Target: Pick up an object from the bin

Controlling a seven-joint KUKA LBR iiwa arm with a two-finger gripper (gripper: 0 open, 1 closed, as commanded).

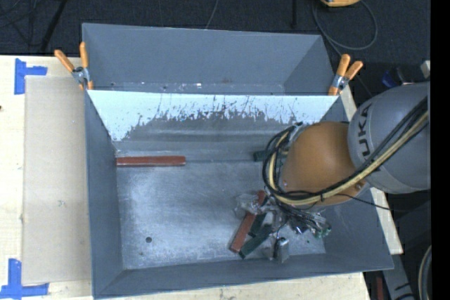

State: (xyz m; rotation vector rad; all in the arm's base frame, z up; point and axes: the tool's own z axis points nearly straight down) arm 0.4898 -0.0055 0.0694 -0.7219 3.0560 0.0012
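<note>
Surrounding scuffed grey bin (204,60), dark cable-strewn floor (232,3)

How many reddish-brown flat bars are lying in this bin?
2. The left bar lies alone toward the back; the right bar slants beside the gripper, front right. More may be hidden under the arm.

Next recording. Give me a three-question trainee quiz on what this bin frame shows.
1. True or false: the long reddish-brown strip lies on the left of the floor, well apart from the gripper.
2. Multiple choice: the gripper is in which part of the bin? A) far-left corner B) near-right part C) against the middle of the far wall
3. Fill in: the rounded cover on the arm's wrist is ____ in colour.

Key: 1 true; 2 B; 3 orange.
</note>
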